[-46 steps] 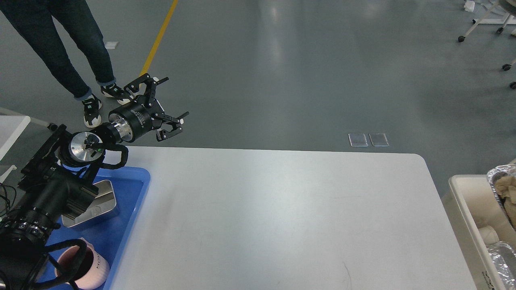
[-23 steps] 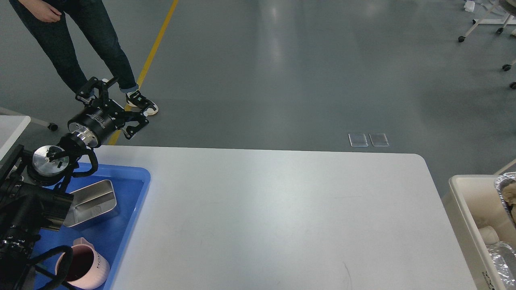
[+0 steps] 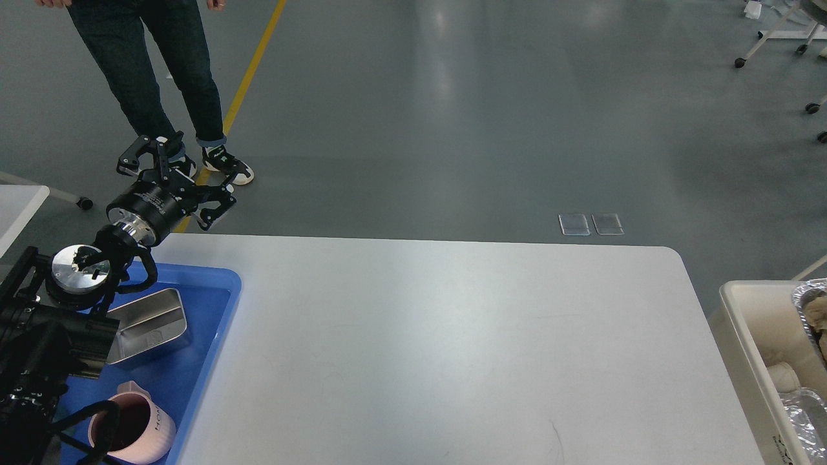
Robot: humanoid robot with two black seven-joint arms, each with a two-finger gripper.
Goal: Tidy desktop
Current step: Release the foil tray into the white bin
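The desktop (image 3: pixel 439 349) is a wide matte white tabletop with rounded corners, filling the lower middle of the head view, and its surface shows bare. My left gripper (image 3: pixel 177 177) hangs beyond the desktop's far left corner, above the floor. Its two black fingers are spread apart and hold nothing. My left arm rises from the lower left over the blue tray. My right gripper is out of view.
A blue tray (image 3: pixel 223 287) lies on the desktop's left end, holding a metal box (image 3: pixel 150 326) and a pink cup (image 3: pixel 139 433). A cream bin (image 3: pixel 753 349) with foil and paper waste stands off the right edge. A person's legs (image 3: pixel 171 71) stand behind the far left corner.
My left gripper swung left from above the desktop's far edge to beyond the far left corner, staying open. The person stepped right, closer behind it.
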